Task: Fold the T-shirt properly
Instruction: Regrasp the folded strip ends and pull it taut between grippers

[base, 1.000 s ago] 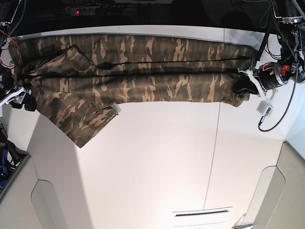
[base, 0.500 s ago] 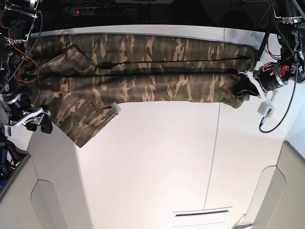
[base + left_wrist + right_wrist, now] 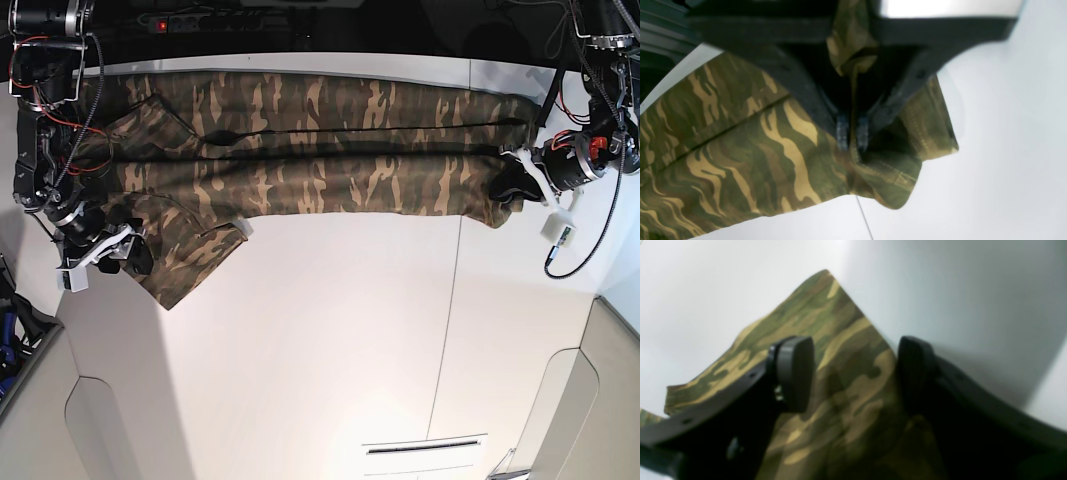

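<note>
The camouflage T-shirt (image 3: 320, 150) lies folded into a long band across the back of the white table (image 3: 330, 340), with one sleeve (image 3: 185, 260) sticking out toward the front at the left. A small pale tab (image 3: 243, 229) shows at its front edge. My left gripper (image 3: 512, 182) is shut on the shirt's right end; in the left wrist view (image 3: 852, 135) a ridge of cloth (image 3: 853, 60) is pinched between the pads. My right gripper (image 3: 133, 252) is open at the sleeve's left edge; in the right wrist view (image 3: 853, 373) the sleeve cloth (image 3: 846, 340) lies between the spread fingers (image 3: 795, 373).
A power strip (image 3: 190, 20) with a red light lies behind the table's back edge. Cables (image 3: 575, 250) and a white connector (image 3: 556, 225) hang at the right. Grey panels (image 3: 590, 400) stand at both front corners. A seam (image 3: 445, 330) runs across the table.
My right arm has swung in from the far left edge and now sits over the sleeve. The left gripper and the shirt have stayed still.
</note>
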Robot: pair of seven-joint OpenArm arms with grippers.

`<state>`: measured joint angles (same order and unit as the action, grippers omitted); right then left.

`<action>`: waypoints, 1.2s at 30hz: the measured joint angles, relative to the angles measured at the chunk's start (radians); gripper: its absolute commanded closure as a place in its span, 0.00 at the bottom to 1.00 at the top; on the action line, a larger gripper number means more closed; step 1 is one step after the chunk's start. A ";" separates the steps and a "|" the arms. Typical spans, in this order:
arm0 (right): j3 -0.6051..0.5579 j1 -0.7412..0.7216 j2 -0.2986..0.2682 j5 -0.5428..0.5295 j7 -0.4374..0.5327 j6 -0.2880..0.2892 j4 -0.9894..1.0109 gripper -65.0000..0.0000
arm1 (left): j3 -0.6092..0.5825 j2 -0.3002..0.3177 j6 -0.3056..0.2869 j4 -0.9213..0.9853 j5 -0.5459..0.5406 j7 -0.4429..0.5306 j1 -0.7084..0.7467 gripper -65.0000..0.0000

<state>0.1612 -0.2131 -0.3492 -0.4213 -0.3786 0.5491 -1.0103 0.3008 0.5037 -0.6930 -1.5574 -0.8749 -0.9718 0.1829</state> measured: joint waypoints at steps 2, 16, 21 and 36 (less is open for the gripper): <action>0.000 0.000 0.000 0.000 0.000 0.005 0.000 0.42 | 0.000 0.000 0.000 0.000 0.000 0.000 0.000 1.00; 0.011 0.016 0.002 -0.046 -0.231 0.004 -0.153 1.00 | 0.000 0.000 0.000 0.000 -0.002 0.000 0.000 1.00; 0.106 0.021 0.001 -0.196 -0.477 0.001 -0.348 1.00 | 0.000 0.000 0.000 -0.055 -0.021 -0.022 0.000 1.00; 0.439 0.486 0.003 -0.428 -0.533 0.032 -0.785 1.00 | 0.000 0.009 0.000 -0.264 -0.050 -0.075 0.134 1.00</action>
<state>0.6003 0.2729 -0.3462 -0.8494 -0.9112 0.5812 -1.7950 0.3004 0.5125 -0.6930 -1.8210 -0.9253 -1.0466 0.3168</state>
